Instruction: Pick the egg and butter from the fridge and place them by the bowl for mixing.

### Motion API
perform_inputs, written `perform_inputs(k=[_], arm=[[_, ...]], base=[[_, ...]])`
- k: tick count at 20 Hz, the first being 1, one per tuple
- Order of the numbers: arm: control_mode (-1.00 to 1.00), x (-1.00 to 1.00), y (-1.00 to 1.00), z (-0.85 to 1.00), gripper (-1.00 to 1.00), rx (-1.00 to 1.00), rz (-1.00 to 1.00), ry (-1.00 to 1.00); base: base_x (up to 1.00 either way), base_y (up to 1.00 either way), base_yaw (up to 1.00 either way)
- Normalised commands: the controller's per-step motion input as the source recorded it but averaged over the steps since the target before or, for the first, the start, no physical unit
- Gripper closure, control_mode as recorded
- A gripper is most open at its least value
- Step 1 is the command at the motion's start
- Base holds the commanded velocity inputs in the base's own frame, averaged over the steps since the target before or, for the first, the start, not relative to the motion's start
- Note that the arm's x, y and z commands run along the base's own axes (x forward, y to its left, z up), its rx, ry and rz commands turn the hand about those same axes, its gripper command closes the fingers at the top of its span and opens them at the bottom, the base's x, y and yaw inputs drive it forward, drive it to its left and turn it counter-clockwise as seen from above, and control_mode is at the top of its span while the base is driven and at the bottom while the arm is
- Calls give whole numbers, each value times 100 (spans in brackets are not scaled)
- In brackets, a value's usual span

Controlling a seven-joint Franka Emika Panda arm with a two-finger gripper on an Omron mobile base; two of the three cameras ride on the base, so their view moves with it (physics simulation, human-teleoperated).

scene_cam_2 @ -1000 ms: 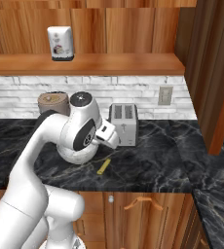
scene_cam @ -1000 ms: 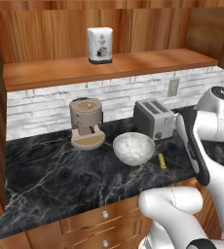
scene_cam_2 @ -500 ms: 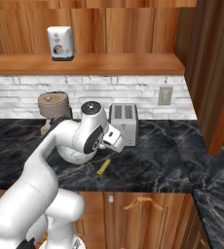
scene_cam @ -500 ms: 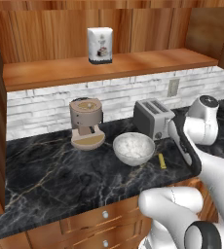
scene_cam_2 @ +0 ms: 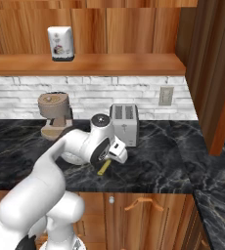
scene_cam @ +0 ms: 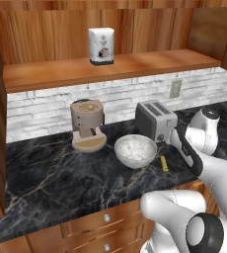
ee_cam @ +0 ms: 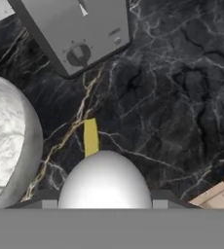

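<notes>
While the arm was bent low over the counter, these were noted:
Surface: black marbled counter [scene_cam: 61, 183], white brick wall, wooden shelf above.
Change: gripper [scene_cam_2: 118, 150] was lowered and drawn closer to the counter than a second before.
Grip: a pale egg [ee_cam: 105, 182] was held between half-spread jaws.
Butter [ee_cam: 90, 137]: thin yellow bar, flat, just beyond the egg.
Bowl [ee_cam: 24, 141]: white, speckled, beside the gripper; toaster [ee_cam: 80, 31] farther ahead.
</notes>
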Motion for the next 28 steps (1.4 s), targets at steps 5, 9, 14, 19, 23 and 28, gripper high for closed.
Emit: perform_inputs(k=[5,9,14,19,23,28], arm=[[-100,18,0,-35,100,5,0,0],[-100,28,-1,-33,100,0,0,0],[-100,41,-2,-26,100,0,0,6],[-100,28,-8,-31,100,0,0,11],[-100,25,-1,-26,100,5,0,5],[-100,25,-8,-22,100,6,0,1]], base=[[0,0,0],[0,0,0],[0,0,0],[0,0,0],[0,0,0],[0,0,0]])
